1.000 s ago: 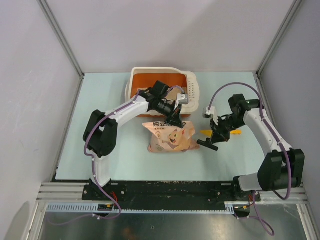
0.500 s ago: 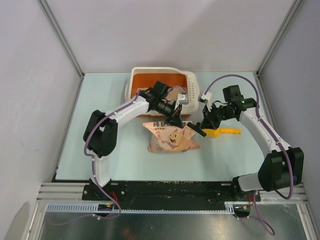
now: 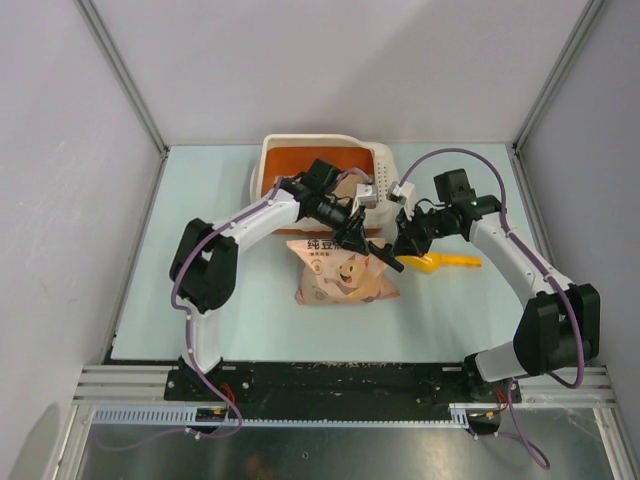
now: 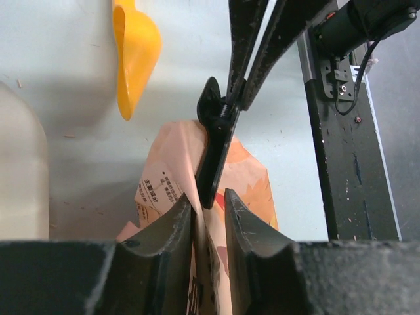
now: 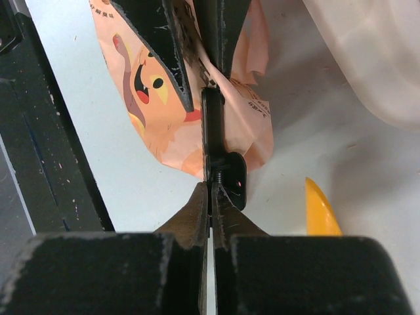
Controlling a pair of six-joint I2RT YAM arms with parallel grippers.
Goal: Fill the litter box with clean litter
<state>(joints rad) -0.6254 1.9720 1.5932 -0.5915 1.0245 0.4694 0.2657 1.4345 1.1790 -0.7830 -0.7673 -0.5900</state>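
Observation:
The cream-white litter box [image 3: 383, 178] with an orange-brown inner wall stands at the back of the table; its wall also shows in the left wrist view [image 4: 20, 170] and the right wrist view [image 5: 380, 65]. The pink printed bag [image 3: 340, 275] lies in front of it. A few loose specks show on the table. My left gripper [image 3: 352, 238] [image 4: 209, 197] is slightly open around the bag's top edge [image 4: 170, 170]. My right gripper [image 3: 400, 245] [image 5: 211, 190] is shut on a thin black tool [image 5: 213, 131], whose tip touches the bag [image 5: 151, 85] right beside my left fingers [image 4: 246, 230].
A yellow-orange plastic scoop [image 3: 445, 263] lies on the table right of the bag, just under my right arm; it also shows in the left wrist view [image 4: 134, 52] and the right wrist view [image 5: 321, 210]. Grey walls enclose the table on three sides.
My right arm has swung left from beside the scoop, carrying the black tool to the bag's top edge. My left gripper has opened slightly and is closing on the bag again.

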